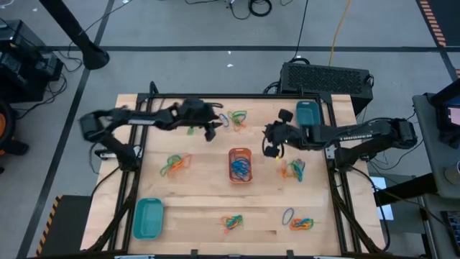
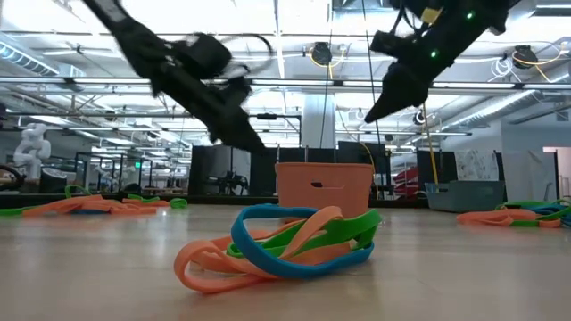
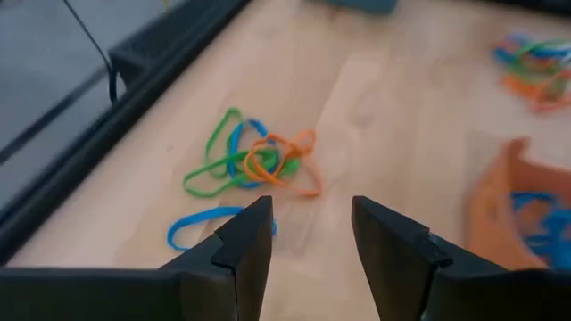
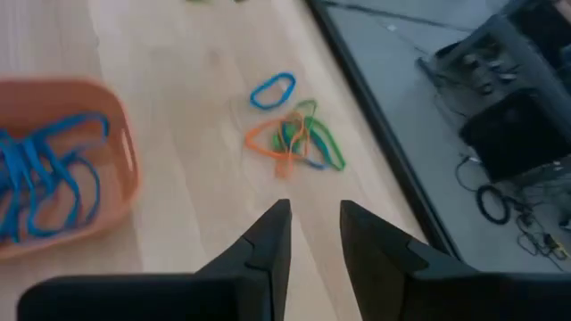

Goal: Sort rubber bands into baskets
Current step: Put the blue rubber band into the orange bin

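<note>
**A:** Where are the baskets?

**B:** The orange basket (image 1: 240, 165) sits at the middle of the wooden surface (image 1: 201, 201), with a tangle of blue rubber bands (image 1: 241, 169) inside it. One teal basket (image 1: 149, 217) lies near the front-left corner, and the other teal basket (image 1: 307, 112) sits at the back on the right, partly behind the right arm.

**A:** And the loose bands?

**B:** They lie in mixed orange, green and blue clumps: one clump (image 1: 175, 163) left of the orange basket, one back clump (image 1: 235, 117) near the rear edge, one right clump (image 1: 294, 169) right of the orange basket, and two at the front, a middle front clump (image 1: 231, 222) and a right front clump (image 1: 300, 224) with a single blue loop (image 1: 288, 214) just beside it. In the low view a clump (image 2: 278, 246) fills the foreground (the orange basket stands behind it).

**A:** The left end effector?

**B:** The left end effector (image 1: 211, 129) hangs above the surface near the back clump. Its wrist view shows the dark fingers (image 3: 245, 245) spread apart with nothing between them, over bare wood just short of a clump and a stray blue band (image 3: 201, 225).

**A:** The right one?

**B:** The right end effector (image 1: 272, 146) hovers off the surface between the orange basket and the right clump. Its fingers (image 4: 269, 239) stand partly apart, a narrow gap between them, empty; beyond them lie a clump and a blue loop (image 4: 273, 90).
</note>
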